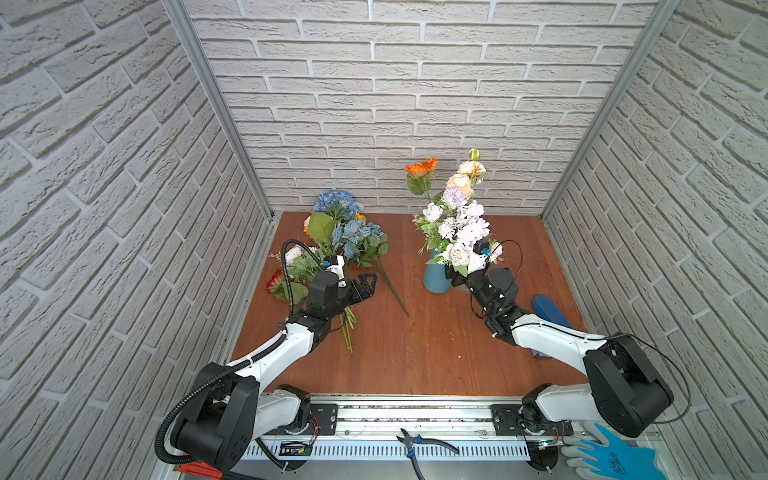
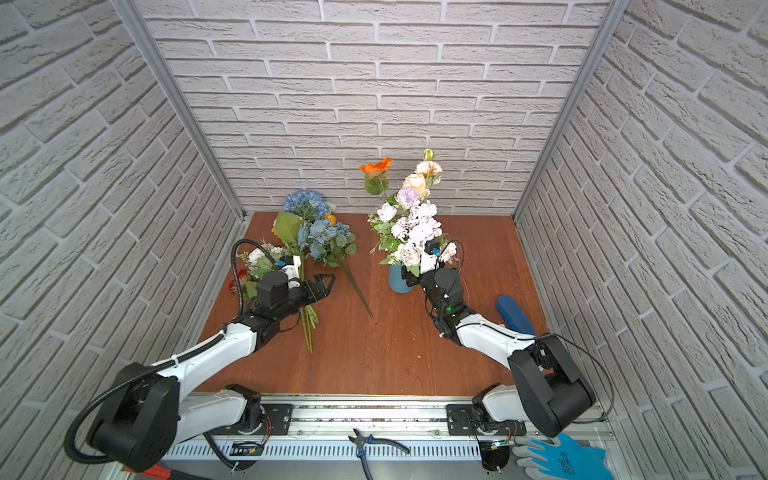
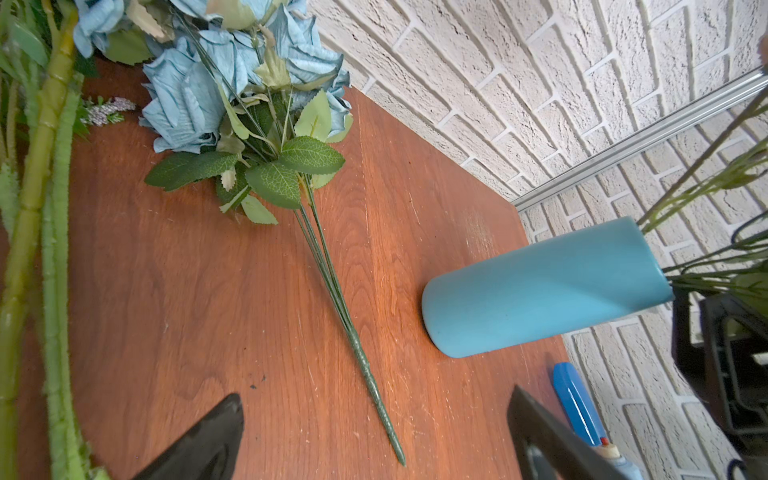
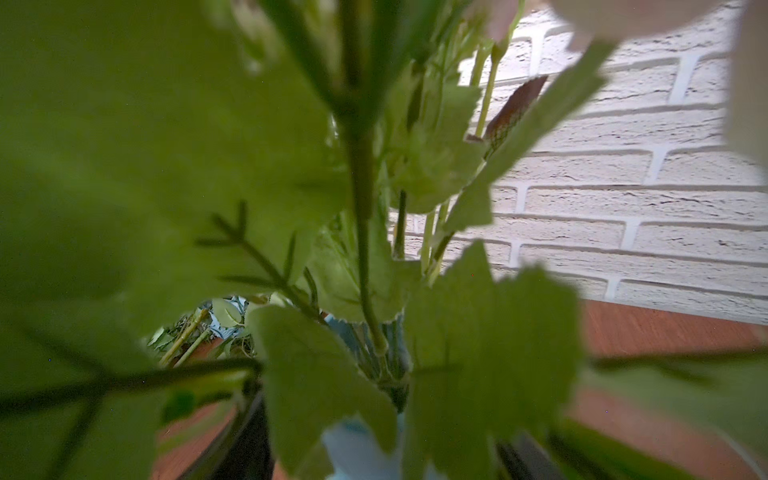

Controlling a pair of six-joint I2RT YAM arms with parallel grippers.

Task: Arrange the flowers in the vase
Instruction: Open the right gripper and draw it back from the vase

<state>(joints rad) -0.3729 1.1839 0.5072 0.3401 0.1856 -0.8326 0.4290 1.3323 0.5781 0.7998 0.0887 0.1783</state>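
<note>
Nothing here can be read with any certainty; the blue and grey work glove (image 1: 623, 451) lying at the front bears a dark printed mark, too small to make out. The small black tag (image 1: 291, 449) on the slotted metal rail (image 1: 374, 451) shows pale lines; these are likewise illegible.

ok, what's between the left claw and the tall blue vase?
The blue rose bunch's thin green stem, flat on the brown wooden table; otherwise bare wood. Shows in both top views.

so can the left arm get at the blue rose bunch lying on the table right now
Probably yes: the left arm has its jaws open right by the bare stem of the blue rose bunch, with nothing between them.
</note>
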